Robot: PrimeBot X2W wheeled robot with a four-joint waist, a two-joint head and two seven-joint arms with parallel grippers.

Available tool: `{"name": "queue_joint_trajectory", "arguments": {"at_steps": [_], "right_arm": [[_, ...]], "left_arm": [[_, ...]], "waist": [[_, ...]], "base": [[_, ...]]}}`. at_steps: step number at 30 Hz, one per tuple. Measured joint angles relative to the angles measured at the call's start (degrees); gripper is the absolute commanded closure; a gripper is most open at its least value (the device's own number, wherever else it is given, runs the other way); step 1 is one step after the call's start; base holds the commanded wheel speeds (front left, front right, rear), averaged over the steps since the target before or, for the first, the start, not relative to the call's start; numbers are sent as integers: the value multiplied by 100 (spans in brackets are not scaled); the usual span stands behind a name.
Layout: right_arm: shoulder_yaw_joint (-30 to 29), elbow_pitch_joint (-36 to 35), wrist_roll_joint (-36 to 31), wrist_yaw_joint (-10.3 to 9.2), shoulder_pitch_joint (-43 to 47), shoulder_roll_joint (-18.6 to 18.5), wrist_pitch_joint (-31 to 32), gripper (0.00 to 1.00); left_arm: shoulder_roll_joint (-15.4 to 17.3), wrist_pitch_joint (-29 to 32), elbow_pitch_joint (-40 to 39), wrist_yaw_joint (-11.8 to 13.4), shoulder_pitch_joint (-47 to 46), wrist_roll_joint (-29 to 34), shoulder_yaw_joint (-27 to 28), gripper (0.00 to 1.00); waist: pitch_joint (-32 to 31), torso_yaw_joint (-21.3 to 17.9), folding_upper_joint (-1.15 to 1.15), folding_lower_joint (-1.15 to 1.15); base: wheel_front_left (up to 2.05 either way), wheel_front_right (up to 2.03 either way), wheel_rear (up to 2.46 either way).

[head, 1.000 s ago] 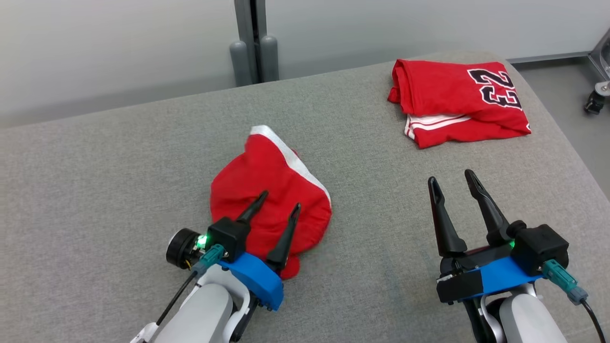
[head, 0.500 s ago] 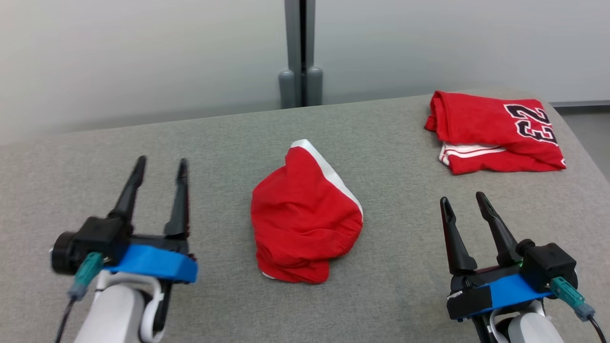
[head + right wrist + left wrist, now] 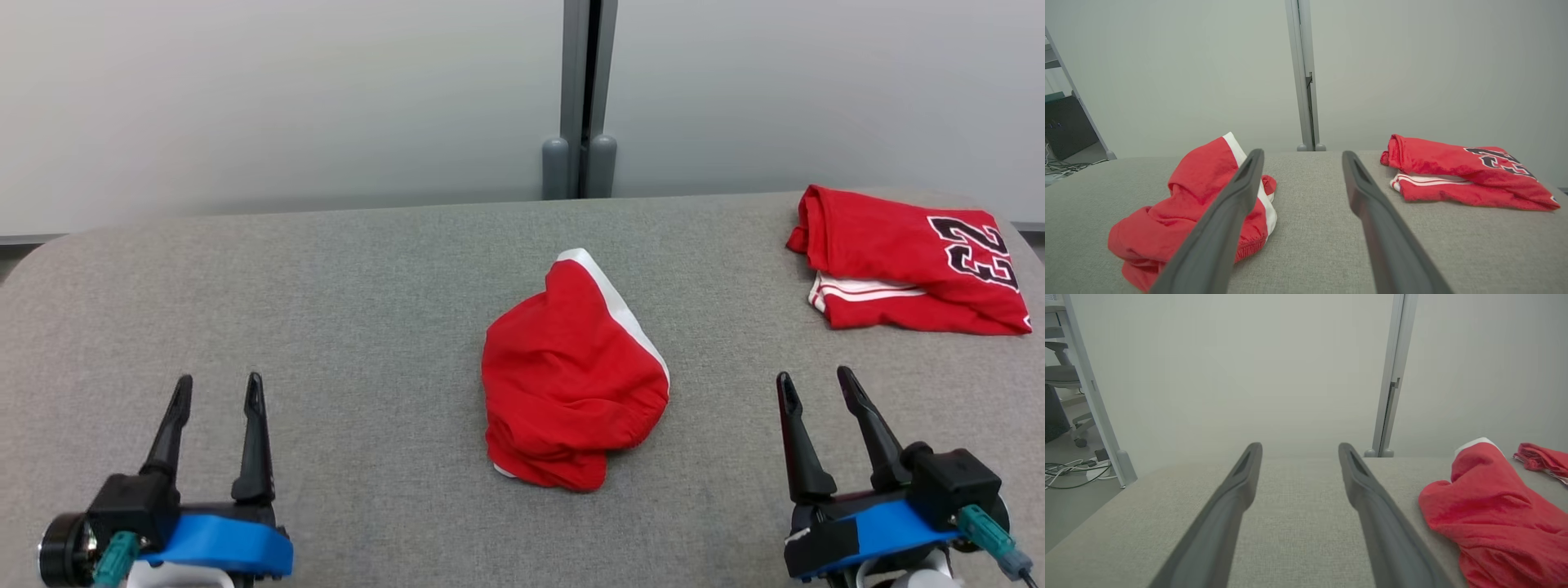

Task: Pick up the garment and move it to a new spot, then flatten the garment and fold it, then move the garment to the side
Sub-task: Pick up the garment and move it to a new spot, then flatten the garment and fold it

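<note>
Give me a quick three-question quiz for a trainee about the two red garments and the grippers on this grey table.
1. True or false: the left gripper is holding the crumpled red garment.
2. Which lies at the far right of the table? A) the crumpled red garment B) the folded numbered jersey C) the left gripper
3. Fill in: the jaws of the right gripper stand ____.
Key: 1 false; 2 B; 3 open.

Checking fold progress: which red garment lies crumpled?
The plain red garment with white trim in the middle; the numbered jersey at far right lies folded.
</note>
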Motion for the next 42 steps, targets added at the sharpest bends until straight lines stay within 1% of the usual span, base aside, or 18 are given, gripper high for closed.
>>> {"name": "queue_joint_trajectory", "arguments": {"at_steps": [7,14,21,42], "right_arm": [[-98,69,-5,0,201,0,-1,0],[-153,116,-8,0,257,0,-1,0],[-168,141,-10,0,265,1,0,0],[-185,152,-11,0,264,2,-1,0]], "left_arm": [[-174,0,38,-76,287,182,153,0],[-303,0,67,-169,352,302,302,0],[-344,0,68,-265,364,410,439,0],[-477,0,41,-388,378,646,643,0]], "waist": [[-97,81,0,0],[-106,121,1,0],[-114,130,1,0],[-39,149,1,0]], "base": [[0,0,0],[0,0,0],[0,0,0],[0,0,0]]}}
